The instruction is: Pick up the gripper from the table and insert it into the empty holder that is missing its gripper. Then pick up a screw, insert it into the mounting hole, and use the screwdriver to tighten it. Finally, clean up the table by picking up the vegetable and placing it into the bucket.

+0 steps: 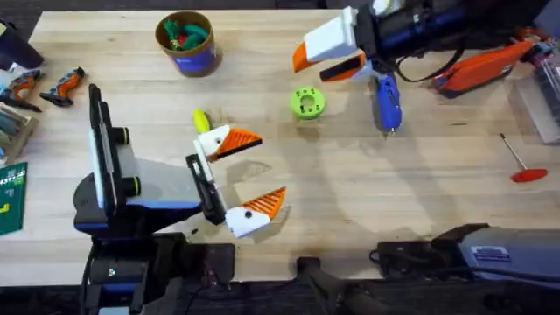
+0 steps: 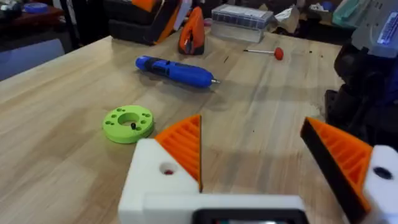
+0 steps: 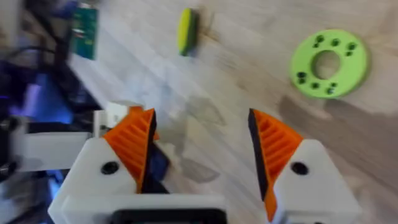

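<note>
I judge the screw step is in hand. The vegetable (image 1: 201, 120) lies on the desk at about 11 o'clock from my left hand (image 1: 252, 171), which is spread wide and holds nothing. The right hand (image 3: 202, 152) is also wide open and empty. Later I'd straddle the vegetable across its narrow width, close gently, then carry it toward 12 o'clock to the bucket (image 1: 186, 42).
</note>
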You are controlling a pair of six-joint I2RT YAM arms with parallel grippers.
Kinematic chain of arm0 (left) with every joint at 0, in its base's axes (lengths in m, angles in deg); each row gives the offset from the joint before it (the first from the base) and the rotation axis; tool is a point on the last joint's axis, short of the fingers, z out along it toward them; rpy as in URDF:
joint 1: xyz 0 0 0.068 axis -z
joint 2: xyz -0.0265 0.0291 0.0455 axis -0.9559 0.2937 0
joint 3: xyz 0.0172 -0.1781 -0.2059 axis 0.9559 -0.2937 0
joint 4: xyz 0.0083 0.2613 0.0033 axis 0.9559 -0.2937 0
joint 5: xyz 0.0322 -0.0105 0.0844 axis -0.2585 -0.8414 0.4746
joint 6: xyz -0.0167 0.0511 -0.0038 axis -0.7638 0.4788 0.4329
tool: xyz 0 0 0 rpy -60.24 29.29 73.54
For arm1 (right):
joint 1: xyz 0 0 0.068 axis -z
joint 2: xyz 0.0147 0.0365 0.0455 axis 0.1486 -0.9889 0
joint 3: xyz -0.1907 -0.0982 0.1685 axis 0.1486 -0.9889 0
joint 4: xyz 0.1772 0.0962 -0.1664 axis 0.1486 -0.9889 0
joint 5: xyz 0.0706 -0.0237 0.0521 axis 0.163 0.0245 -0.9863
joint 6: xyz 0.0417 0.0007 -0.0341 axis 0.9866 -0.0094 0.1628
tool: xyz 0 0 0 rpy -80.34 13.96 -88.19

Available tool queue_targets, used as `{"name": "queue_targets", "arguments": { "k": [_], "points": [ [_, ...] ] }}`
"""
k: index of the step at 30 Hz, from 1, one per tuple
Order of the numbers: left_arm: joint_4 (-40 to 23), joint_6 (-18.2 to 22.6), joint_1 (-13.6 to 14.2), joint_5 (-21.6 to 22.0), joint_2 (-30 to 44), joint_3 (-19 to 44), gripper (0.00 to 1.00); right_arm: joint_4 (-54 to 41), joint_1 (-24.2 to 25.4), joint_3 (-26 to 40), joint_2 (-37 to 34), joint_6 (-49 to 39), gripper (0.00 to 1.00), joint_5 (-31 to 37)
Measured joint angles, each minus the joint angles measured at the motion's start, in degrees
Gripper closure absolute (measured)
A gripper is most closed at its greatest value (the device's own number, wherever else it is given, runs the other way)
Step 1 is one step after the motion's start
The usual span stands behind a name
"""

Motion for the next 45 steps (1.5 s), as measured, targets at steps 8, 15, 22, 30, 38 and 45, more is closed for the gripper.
{"name": "queue_targets", "arguments": {
  "k": [8, 15, 22, 30, 38, 45],
  "points": [
    [0.0, 0.0, 0.0, 0.0, 0.0, 0.0, 0.015, -11.78, -6.58, 10.65, -4.7, -5.49, 0.212, 18.42],
    [0.0, -0.01, 0.0, 0.0, 0.0, 0.0, 0.015, -18.43, -11.73, 17.18, -12.46, -7.01, 0.211, 32.73],
    [0.0, 0.0, 0.0, 0.0, 0.0, 0.0, 0.016, -19.08, -16.23, 17.42, -15.82, -7.36, 0.236, 39.36],
    [0.0, -0.02, 0.0, 0.0, 0.0, 0.0, 0.015, -17.38, -16.42, 17.63, -21.37, -3.86, 0.304, 42.46],
    [0.0, 0.0, 0.0, 0.0, 0.0, 0.0, 0.015, -15.58, -16.42, 17.63, -25.31, -2.3, 0.318, 44.87],
    [0.0, 0.0, 0.0, 0.0, 0.0, 0.0, 0.016, -13.83, -16.42, 17.63, -27.22, -1.27, 0.354, 45.26]
  ]
}}
